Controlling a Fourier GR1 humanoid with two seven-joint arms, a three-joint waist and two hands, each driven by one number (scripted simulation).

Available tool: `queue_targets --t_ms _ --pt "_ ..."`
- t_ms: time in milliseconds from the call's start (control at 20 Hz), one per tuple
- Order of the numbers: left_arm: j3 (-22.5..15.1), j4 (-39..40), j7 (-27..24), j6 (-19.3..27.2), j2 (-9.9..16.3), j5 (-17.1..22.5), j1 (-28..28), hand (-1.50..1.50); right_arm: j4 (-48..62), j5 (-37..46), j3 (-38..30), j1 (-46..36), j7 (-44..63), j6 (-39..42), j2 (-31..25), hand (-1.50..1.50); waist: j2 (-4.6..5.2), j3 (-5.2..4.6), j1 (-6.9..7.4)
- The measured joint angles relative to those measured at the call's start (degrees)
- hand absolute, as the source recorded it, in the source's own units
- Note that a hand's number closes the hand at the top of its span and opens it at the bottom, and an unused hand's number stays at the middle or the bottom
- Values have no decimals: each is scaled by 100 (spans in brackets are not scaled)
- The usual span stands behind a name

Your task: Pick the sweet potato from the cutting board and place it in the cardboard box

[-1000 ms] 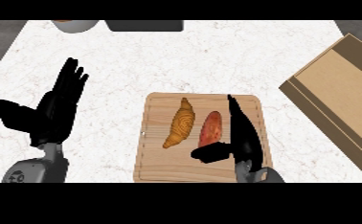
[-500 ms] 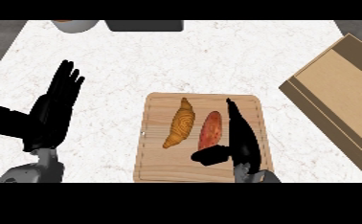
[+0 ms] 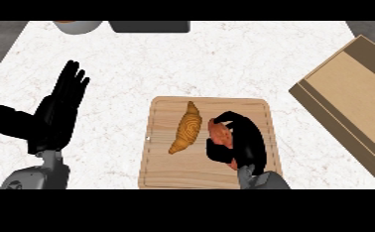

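Head view: the sweet potato [image 3: 219,133], reddish-orange and oblong, lies on the right half of the pale wooden cutting board [image 3: 164,171], its long axis running roughly away from the robot with a slight tilt. The right hand [image 3: 245,142] covers its right side, fingers and thumb curled round it. A golden, ridged croissant [image 3: 187,127] lies just to its left. The flat-sided cardboard box [image 3: 344,94] sits well apart at right. The left hand [image 3: 60,108] rests open, fingers up, over the speckled white counter [image 3: 219,62].
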Motion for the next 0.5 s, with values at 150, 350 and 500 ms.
queue_targets --t_ms 150,350,500 --pt "24 -46 -39 -70 -20 0 110 0 -57 247 71 78 -13 -12 2 150 -2 0 1" --pt "-23 32 -96 2 -117 -104 82 0 -249 621 375 188 -240 115 -191 150 -5 2 -14" --pt "-37 69 -104 -27 -120 -97 85 0 -547 820 1202 276 -933 584 -693 150 -44 -4 7"
